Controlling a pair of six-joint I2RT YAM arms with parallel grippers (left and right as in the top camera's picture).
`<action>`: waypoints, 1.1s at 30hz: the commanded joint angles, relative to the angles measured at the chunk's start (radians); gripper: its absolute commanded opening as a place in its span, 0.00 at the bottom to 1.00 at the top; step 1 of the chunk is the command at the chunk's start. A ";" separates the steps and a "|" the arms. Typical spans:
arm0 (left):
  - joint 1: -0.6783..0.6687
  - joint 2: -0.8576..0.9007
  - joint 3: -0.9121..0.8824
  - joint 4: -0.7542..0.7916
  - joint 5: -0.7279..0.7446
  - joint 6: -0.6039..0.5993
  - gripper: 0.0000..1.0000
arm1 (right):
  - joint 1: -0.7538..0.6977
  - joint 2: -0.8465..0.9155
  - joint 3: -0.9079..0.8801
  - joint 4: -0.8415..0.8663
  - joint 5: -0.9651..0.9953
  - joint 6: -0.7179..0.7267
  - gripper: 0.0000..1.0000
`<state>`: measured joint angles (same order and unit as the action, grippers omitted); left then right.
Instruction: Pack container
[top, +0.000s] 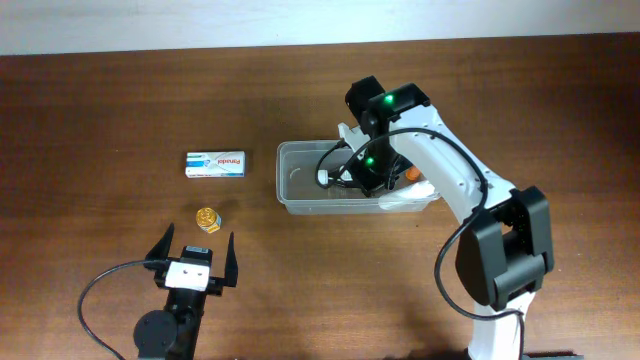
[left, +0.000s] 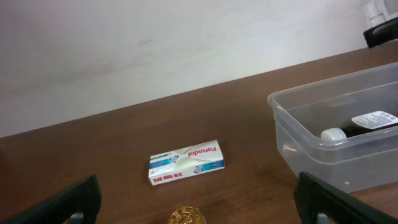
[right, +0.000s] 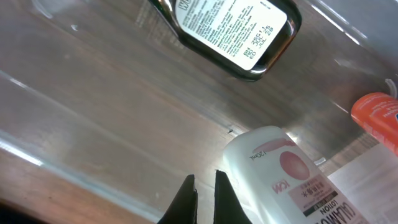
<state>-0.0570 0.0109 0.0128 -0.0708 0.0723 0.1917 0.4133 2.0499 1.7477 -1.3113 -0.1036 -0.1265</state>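
While right gripper (right: 204, 182) hangs pinched in the container (top: 284, 176), left gripper (top: 199, 242) splayed, wooden table (top: 100, 100), white wall (left: 124, 37)

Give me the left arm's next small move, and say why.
Probably ease the left gripper forward and down onto the gold-lidded jar. Its fingers are open, and the jar sits just ahead of them, outside the container, as does the box.

Inside the clear container (right: 93, 93): dark bottle (right: 233, 31) with a white printed label at 12 o'clock, white lotion bottle (right: 286, 180) at 5, an orange thing (right: 376, 118) poking in at 3. Right gripper (right: 205, 186) at 6, tips nearly touching, nothing between them.
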 joint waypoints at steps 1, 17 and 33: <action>-0.004 -0.005 -0.004 -0.002 0.014 0.016 0.99 | -0.002 0.019 -0.025 0.008 0.027 0.012 0.04; -0.004 -0.005 -0.004 -0.002 0.014 0.016 0.99 | -0.003 0.019 -0.112 0.021 0.116 0.012 0.04; -0.004 -0.005 -0.004 -0.002 0.014 0.016 0.99 | -0.033 0.019 -0.112 0.024 0.168 0.008 0.04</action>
<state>-0.0570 0.0109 0.0128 -0.0708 0.0723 0.1917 0.4007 2.0544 1.6459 -1.2823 0.0292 -0.1268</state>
